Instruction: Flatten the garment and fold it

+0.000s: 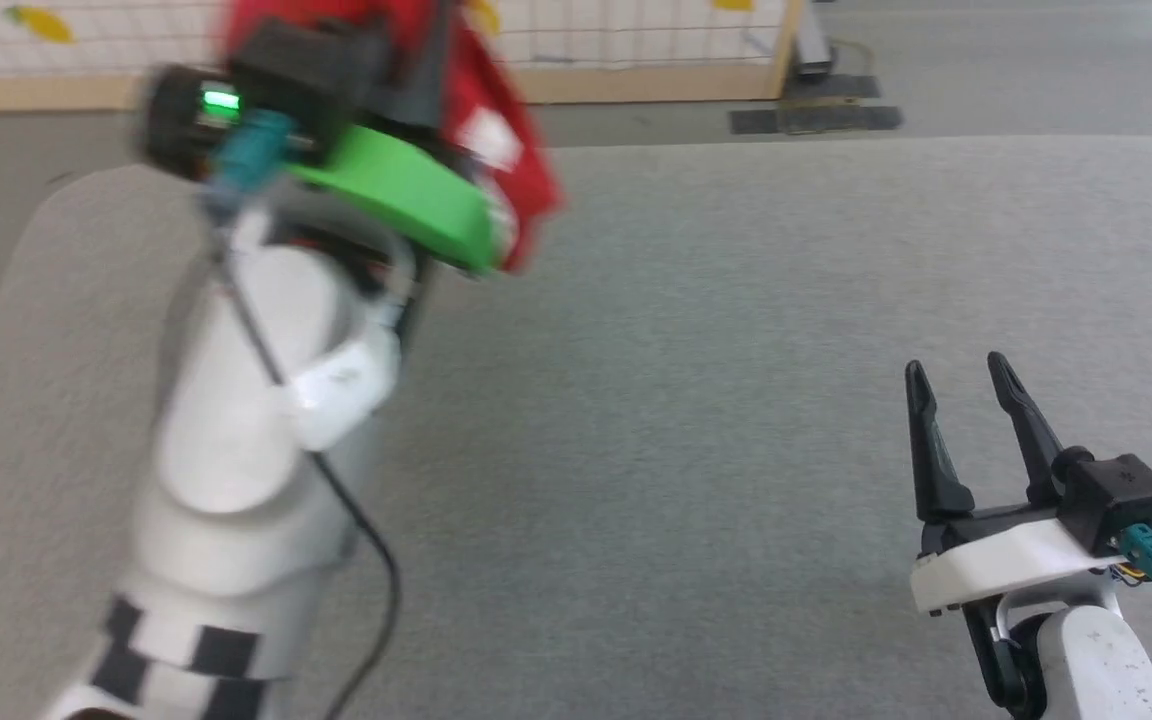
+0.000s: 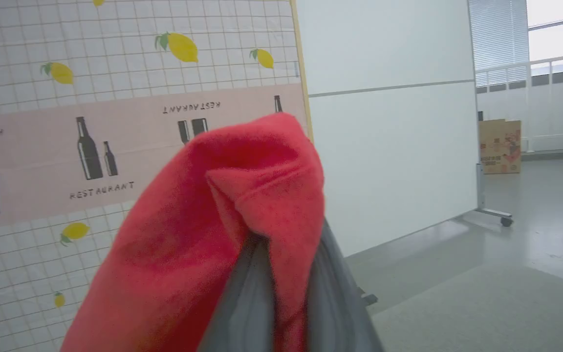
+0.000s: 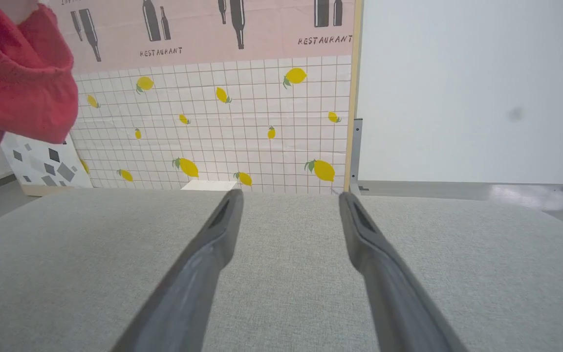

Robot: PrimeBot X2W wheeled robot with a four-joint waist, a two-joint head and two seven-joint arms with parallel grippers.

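The red shorts hang bunched in the air at the upper left, above the far left part of the grey padded table. A white patch shows on the blurred fabric. My left gripper is shut on the shorts, whose cloth drapes over both fingers and hides the tips. The raised left wrist, with its green plate, covers much of the shorts in the head view. My right gripper is held above the table's near right, open with nothing between its fingers. A fold of the shorts shows at the right wrist view's upper left.
Behind the table stands a screen printed with lemons and bottles, with a wooden edge. A white partition on wheels stands beside it, and a cardboard box sits further back. Grey floor surrounds the table.
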